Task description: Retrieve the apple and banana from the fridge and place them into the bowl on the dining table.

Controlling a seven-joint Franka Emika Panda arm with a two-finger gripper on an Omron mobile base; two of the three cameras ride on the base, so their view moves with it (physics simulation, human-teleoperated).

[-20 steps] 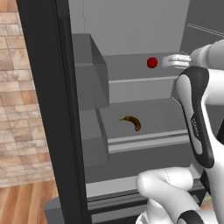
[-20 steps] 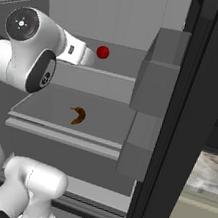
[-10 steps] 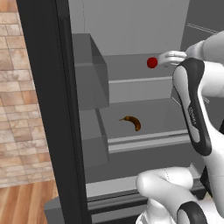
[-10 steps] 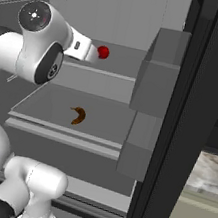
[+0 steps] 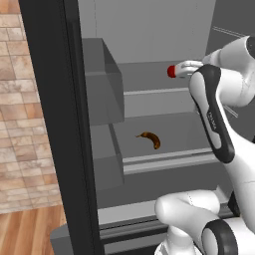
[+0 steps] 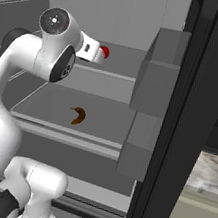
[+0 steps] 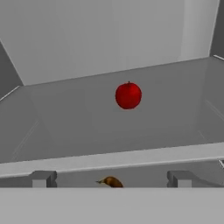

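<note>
red apple (image 7: 128, 95) sits on the shelf beyond the wide-apart jaws, untouched.

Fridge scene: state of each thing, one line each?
fridge: door open, shelves exposed.
apple: resting on the upper shelf, not held.
banana: lying on the lower shelf, untouched.
gripper: open, facing the apple, short of it.
</note>
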